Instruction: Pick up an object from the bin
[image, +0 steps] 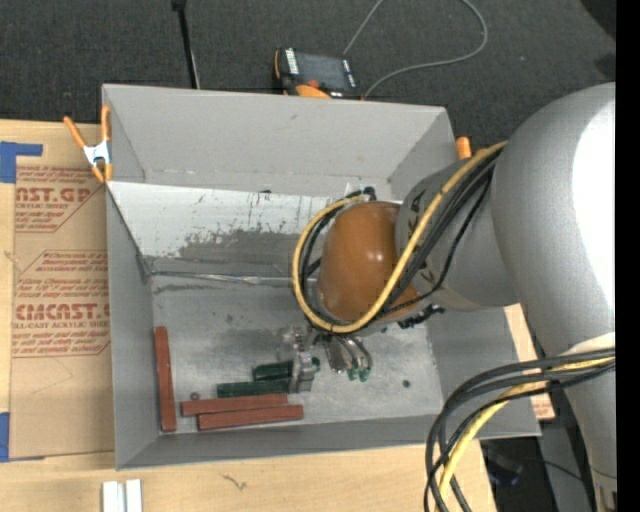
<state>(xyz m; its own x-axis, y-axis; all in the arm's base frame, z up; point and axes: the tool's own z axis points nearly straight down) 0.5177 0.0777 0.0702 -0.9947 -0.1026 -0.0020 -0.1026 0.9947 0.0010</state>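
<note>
Camera view: gripper (325, 362) down at the floor of the bin (200, 210), front-centre, right beside a short dark green block (270, 373); contact unclear. A longer dark green bar (238, 390) and two red-brown bars (248, 410) lie just left of it, and a third red-brown bar (162, 378) lies along the left wall. Can't tell whether the gripper is open or closed. Nothing visibly held, so grasp and lift are not yet done.

Scuffed matt grey metal bin (270, 140); matt red-brown bars (250, 417); glossy smooth orange wrist cover (360, 260).
</note>
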